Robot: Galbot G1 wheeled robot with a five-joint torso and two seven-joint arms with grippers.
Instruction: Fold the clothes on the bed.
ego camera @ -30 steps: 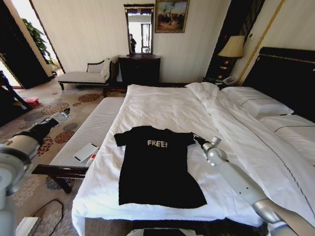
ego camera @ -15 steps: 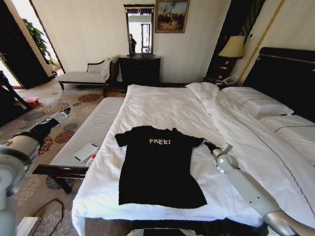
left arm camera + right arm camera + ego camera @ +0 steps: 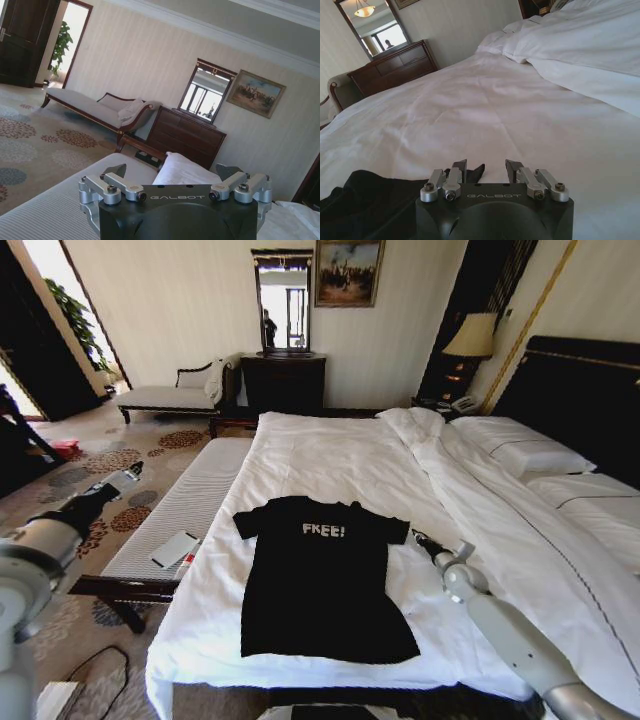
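The black T-shirt (image 3: pixel 320 578) lies flat on the bed (image 3: pixel 330 455). The right gripper (image 3: pixel 485 171) rests low on the sheet, jaws spread – the sleeve tip sits just beside one jaw. The left gripper (image 3: pixel 172 171) hangs open over the carpet, well apart.

White "FREE!" on black T-shirt (image 3: pixel 320 575) chest, "GALBOT" on left gripper (image 3: pixel 175 176), right gripper (image 3: pixel 486 172)

Bed (image 3: pixel 330 455) runs off the right edge, shirt (image 3: pixel 365 197) sleeve partly hidden behind the right gripper (image 3: pixel 485 170) body.
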